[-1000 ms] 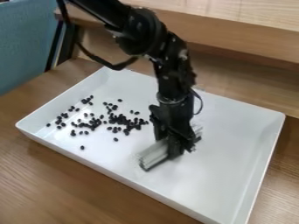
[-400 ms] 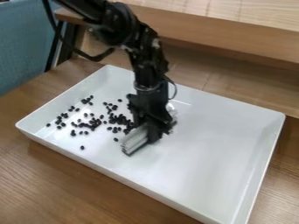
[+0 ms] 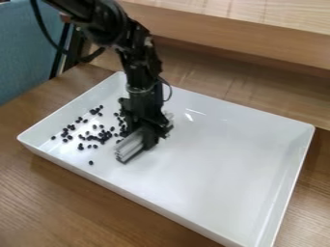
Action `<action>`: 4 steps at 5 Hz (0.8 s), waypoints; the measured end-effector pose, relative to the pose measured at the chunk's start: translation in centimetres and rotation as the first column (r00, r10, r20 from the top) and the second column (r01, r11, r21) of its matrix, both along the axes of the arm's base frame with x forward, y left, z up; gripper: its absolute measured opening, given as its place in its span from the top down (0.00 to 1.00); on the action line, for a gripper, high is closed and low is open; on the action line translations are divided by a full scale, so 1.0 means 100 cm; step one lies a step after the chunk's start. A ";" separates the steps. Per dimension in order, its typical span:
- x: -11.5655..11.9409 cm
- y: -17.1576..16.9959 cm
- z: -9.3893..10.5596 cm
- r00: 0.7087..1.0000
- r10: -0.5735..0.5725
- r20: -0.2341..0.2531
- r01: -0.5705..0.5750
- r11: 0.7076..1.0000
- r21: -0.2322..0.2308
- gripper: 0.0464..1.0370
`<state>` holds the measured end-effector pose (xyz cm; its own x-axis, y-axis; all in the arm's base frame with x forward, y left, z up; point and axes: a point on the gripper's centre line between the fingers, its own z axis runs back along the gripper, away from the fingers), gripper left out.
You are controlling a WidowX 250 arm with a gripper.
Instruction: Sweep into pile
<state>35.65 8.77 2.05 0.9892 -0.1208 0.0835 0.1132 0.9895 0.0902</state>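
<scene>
The black gripper (image 3: 149,135) hangs down low over the left half of the white tray (image 3: 213,178), shut on a pale brush-like sweeping tool (image 3: 131,144) whose dark lower edge is at the tray floor. Small black beans (image 3: 103,135) lie scattered to the left of the tool, a few right beside it. One bean (image 3: 91,162) sits apart toward the near left wall. The gripper and tool hide part of the scatter's right side.
Raised walls run around the tray. It stands on a wooden table (image 3: 71,198), with a wooden ledge (image 3: 258,43) behind it. A blue panel (image 3: 22,48) is at the upper left.
The arm has moved left across the tray with the tool. The beans at the right of the scatter are now hidden behind it or pushed left.
</scene>
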 end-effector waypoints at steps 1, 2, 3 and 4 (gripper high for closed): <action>-0.001 0.018 0.000 0.999 0.035 -0.003 -0.035 0.999 0.002 0.65; -0.002 0.035 0.000 0.998 0.064 -0.004 -0.064 0.998 0.004 0.65; -0.002 0.048 0.000 0.997 0.076 -0.003 -0.076 0.997 0.006 0.65; -0.002 0.060 0.000 0.996 0.090 -0.005 -0.090 0.996 0.010 0.65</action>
<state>35.48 14.81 2.09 0.9965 -0.0318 0.0773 0.0240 0.9947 0.1000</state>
